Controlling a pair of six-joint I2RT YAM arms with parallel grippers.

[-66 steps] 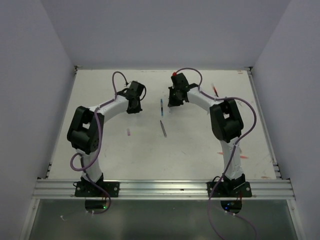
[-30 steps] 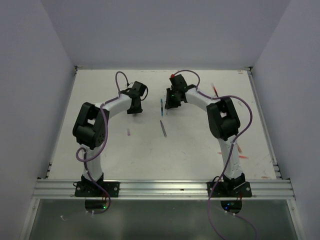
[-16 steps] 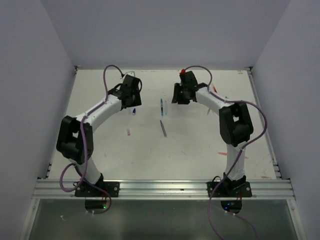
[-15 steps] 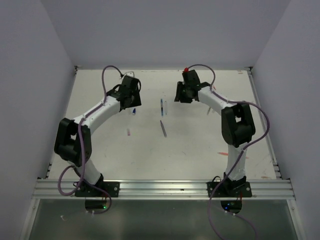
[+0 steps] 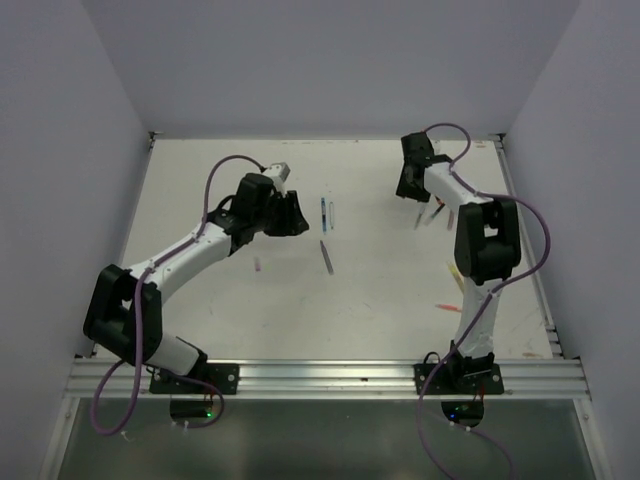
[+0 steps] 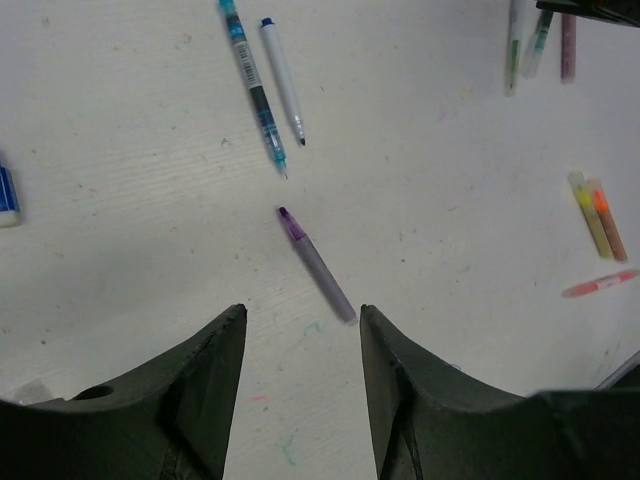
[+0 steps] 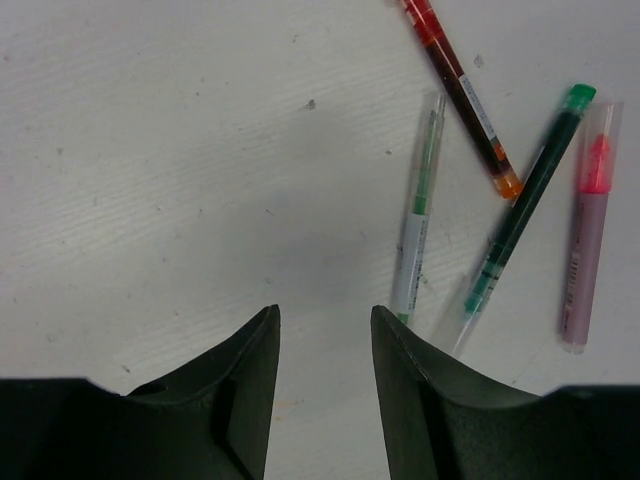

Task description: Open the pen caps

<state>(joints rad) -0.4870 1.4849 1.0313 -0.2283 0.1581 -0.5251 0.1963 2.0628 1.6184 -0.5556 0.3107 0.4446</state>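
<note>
Table (image 6: 450, 180) was matt white, left gripper fingers (image 6: 190, 400) were matt black plastic, red pen (image 7: 460, 95) at 1 o'clock looked glossy

A purple-grey pen (image 6: 318, 268) is lying aslant on the surface (image 6: 440, 160) with its purple tip bare. Just beyond it, a teal pen (image 6: 254, 88) and a white pen (image 6: 281, 78) are lying side by side, nearly parallel, their tips showing. A short blue cap (image 6: 6, 196) is sitting well apart from them, cut off by the left edge of the view. Elsewhere a red pen (image 7: 458, 95), a clear green-inked pen (image 7: 414, 235), a dark green pen (image 7: 522, 220) wearing a clear cap (image 7: 578, 97) and a pink pen (image 7: 583, 250) are lying close together, fanned out.
</note>
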